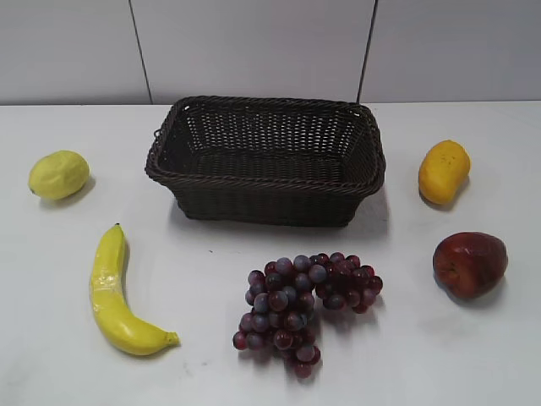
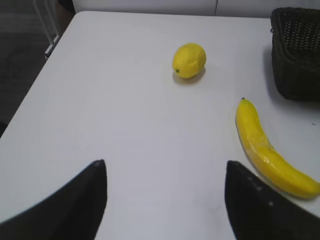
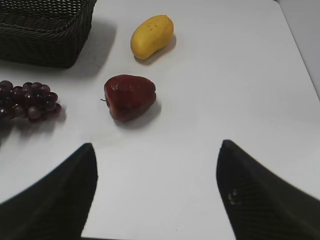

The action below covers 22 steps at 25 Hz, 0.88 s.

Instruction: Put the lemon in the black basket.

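The lemon (image 1: 58, 174) is a small pale yellow-green fruit lying on the white table at the far left; it also shows in the left wrist view (image 2: 189, 60). The black basket (image 1: 264, 178) stands empty at the back middle; a corner of it shows in the left wrist view (image 2: 296, 55) and the right wrist view (image 3: 45, 35). My left gripper (image 2: 165, 170) is open and empty, well short of the lemon. My right gripper (image 3: 156, 150) is open and empty over bare table. Neither gripper shows in the exterior view.
A banana (image 1: 114, 296) lies at the front left, near the left gripper's right finger (image 2: 270, 155). Purple grapes (image 1: 300, 300) lie in front of the basket. A red apple (image 1: 470, 263) and an orange-yellow oblong fruit (image 1: 443, 171) lie at the right.
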Each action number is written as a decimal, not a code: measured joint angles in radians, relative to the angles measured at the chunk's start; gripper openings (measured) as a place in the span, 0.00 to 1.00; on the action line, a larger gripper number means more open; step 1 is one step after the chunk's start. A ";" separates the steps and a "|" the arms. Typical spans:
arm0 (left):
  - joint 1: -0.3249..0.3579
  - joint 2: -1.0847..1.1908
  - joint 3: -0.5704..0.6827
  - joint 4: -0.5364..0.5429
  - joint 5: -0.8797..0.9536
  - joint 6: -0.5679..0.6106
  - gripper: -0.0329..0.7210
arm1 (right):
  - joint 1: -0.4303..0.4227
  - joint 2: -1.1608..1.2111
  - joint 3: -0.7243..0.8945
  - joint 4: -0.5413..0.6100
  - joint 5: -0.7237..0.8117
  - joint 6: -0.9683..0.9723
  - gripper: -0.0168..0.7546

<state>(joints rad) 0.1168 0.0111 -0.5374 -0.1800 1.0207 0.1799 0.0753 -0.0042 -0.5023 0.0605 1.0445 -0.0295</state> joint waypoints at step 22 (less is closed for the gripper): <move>0.000 0.864 -0.141 -0.004 -0.292 0.102 0.76 | 0.000 0.000 0.000 0.000 0.000 0.000 0.75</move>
<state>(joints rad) 0.1168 0.8753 -0.6789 -0.1839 0.7286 0.2818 0.0753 -0.0042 -0.5023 0.0605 1.0445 -0.0295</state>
